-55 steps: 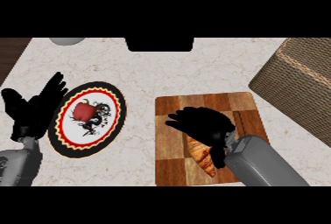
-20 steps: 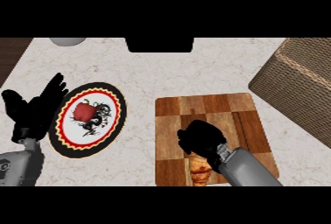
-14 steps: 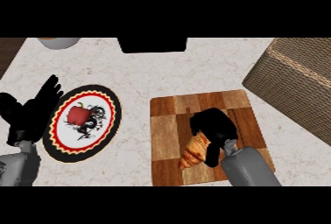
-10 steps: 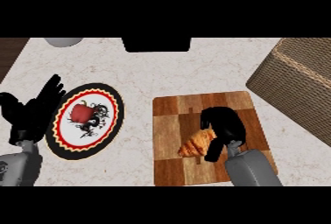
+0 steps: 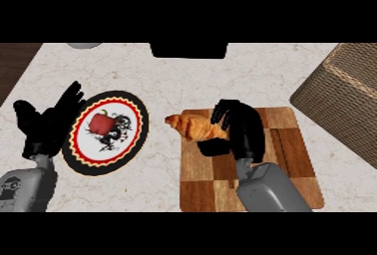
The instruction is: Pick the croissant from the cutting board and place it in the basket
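Found the left hand (image 5: 46, 127) resting at the scene's left edge, fingers straight, spread apart and pointing to the far side, holding nothing, just beside the left rim of a plate (image 5: 87, 167). Saw that plate lying flat on the pale marbled counter (image 5: 221, 79): black-rimmed, with a red zigzag border and a white patterned middle. Noted a red pepper (image 5: 101, 122) on the plate's middle, stalk toward the far side. Spotted at the far edge a pale round object (image 5: 85, 45), cut off by the frame, and right of it a black block (image 5: 188, 50); could not tell more of either.

Found the cutting board (image 5: 210, 191), wooden with light and dark squares, right of the plate and apart from it. Saw the croissant (image 5: 190, 125) at the board's far left corner, left tip jutting past the board's left edge over the counter. Found the right hand (image 5: 239, 130) clamped on the croissant's right end, fingers and thumb curled round it, grey forearm (image 5: 269, 191) running back over the board to the near edge. Could not tell the croissant as resting on the board or lifted clear of it. Saw the basket (image 5: 342, 99), brown wicker, at the far right, well apart from the croissant and cut off by the right edge.
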